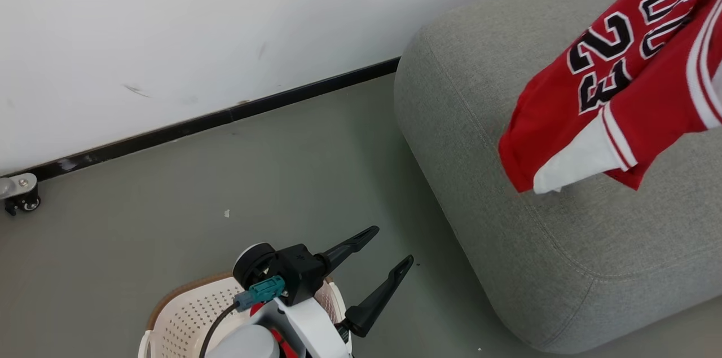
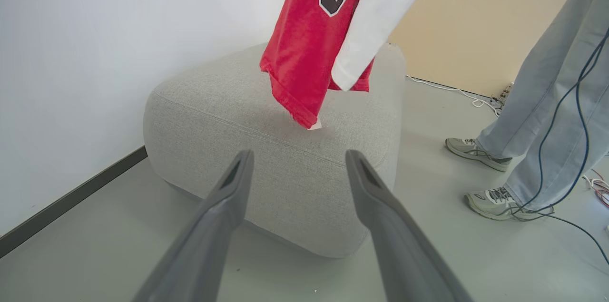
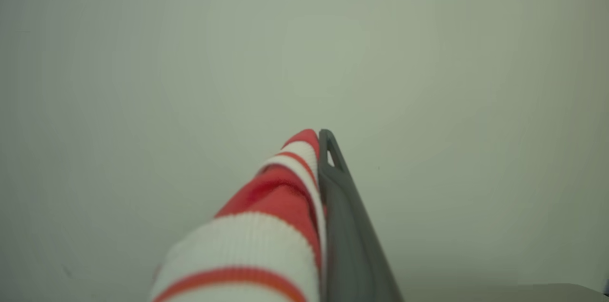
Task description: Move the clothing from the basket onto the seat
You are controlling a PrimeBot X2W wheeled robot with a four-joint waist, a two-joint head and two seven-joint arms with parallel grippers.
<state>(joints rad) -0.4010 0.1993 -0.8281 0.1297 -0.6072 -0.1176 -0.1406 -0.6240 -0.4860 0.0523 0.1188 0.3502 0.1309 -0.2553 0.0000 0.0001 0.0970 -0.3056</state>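
A red garment [image 1: 620, 93] of the clothing, with black-and-white lettering and a white panel, hangs over the grey seat [image 1: 564, 245] from the upper right. Its lowest corner [image 2: 304, 112] reaches about down to the seat's top [image 2: 228, 102]; I cannot tell whether it touches. My right gripper [image 3: 318, 142] is shut on the garment's red-and-white striped trim [image 3: 280, 197]. My left gripper [image 1: 389, 251] stands open and empty above the cream basket [image 1: 186, 313], fingers pointing toward the seat. A bit of red fabric [image 1: 280, 344] shows in the basket behind my left arm.
A white wall with black skirting [image 1: 225, 115] runs behind the seat. A small caster [image 1: 20, 191] sits at the far left. A person's legs in jeans [image 2: 547, 102] and grey shoes stand right of the seat, with cables [image 2: 571, 150] trailing on the floor.
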